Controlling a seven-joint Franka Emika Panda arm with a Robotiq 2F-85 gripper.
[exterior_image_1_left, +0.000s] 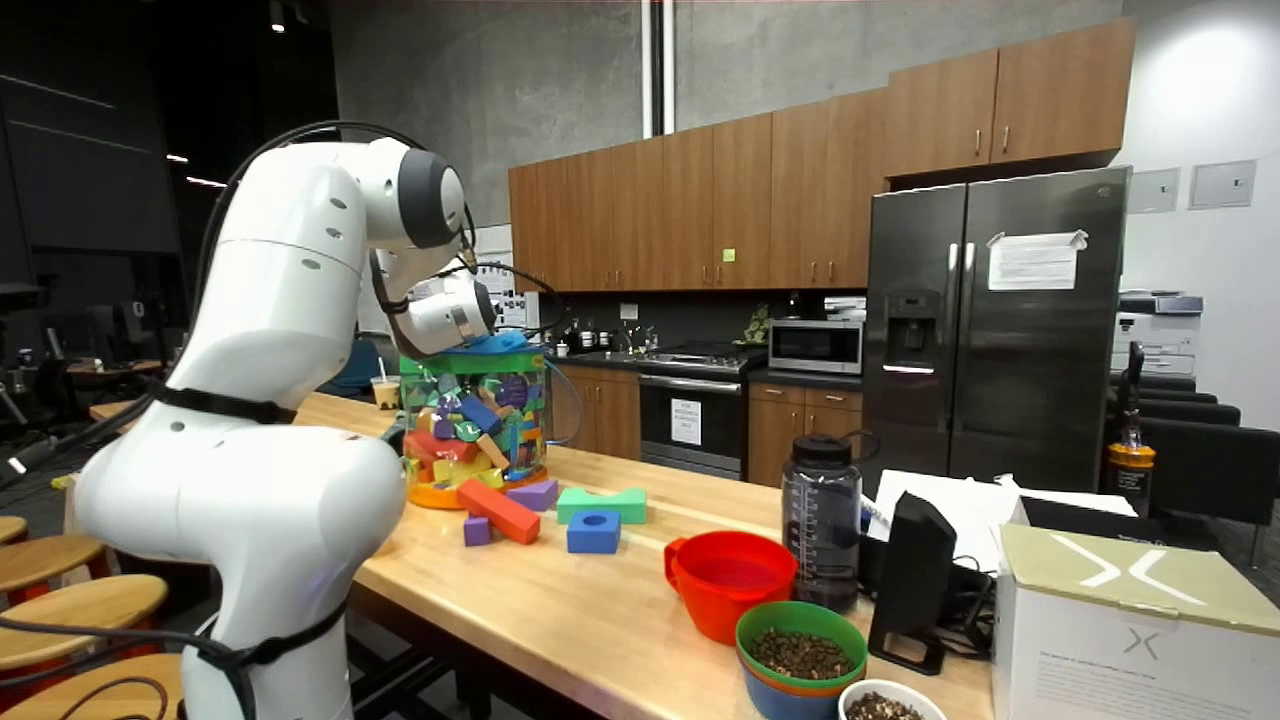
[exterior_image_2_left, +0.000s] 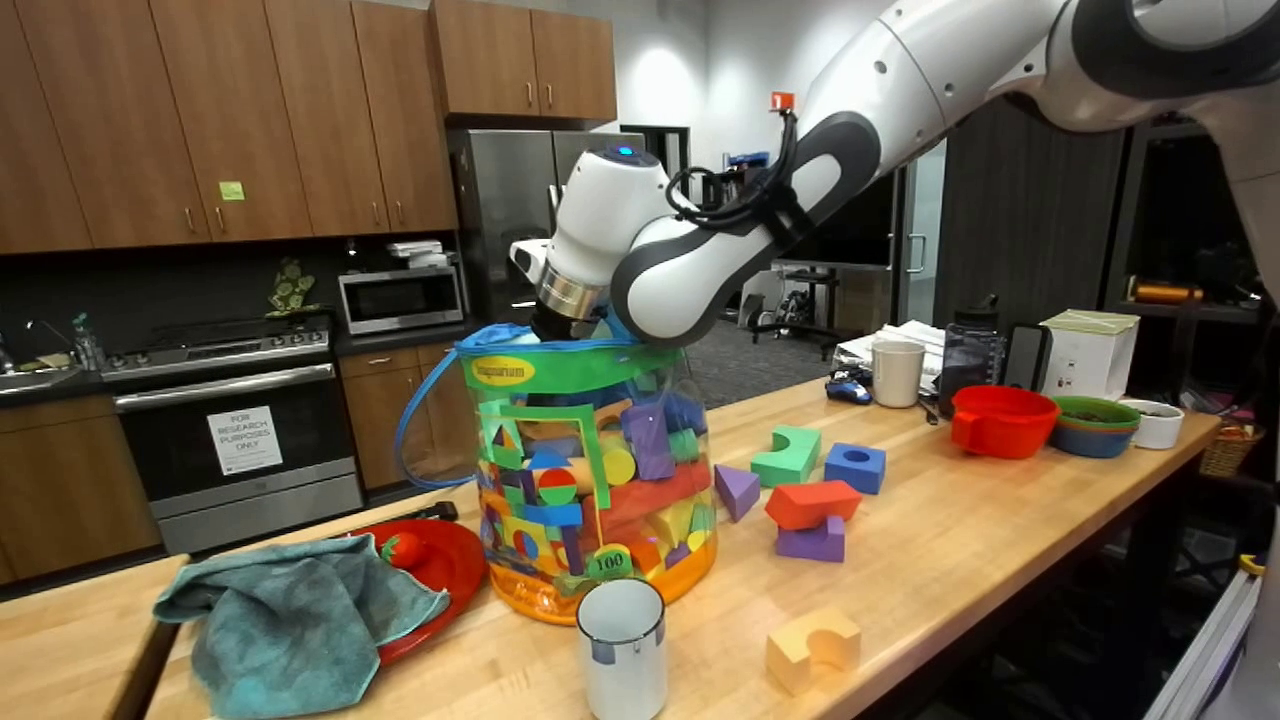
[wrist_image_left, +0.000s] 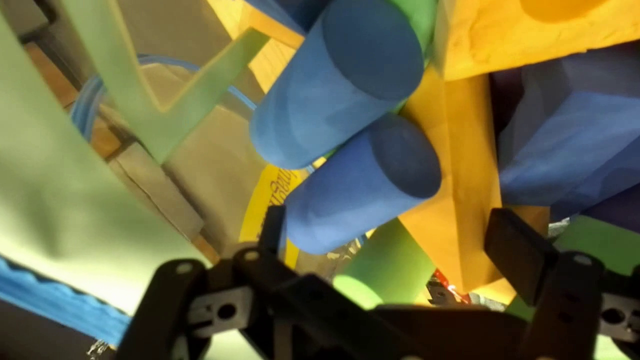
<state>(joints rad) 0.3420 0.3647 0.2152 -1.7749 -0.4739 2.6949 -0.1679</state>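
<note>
Black tool (wrist_image_left: 392, 235) gapes near smooth blue cylinders (wrist_image_left: 357, 182).

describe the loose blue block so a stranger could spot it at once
Find the table, then the clear bag on it. To its right in both exterior views, beside the green block, sits the blue block. It is the only blue one outside the bag, with a round hole in its top.
</note>
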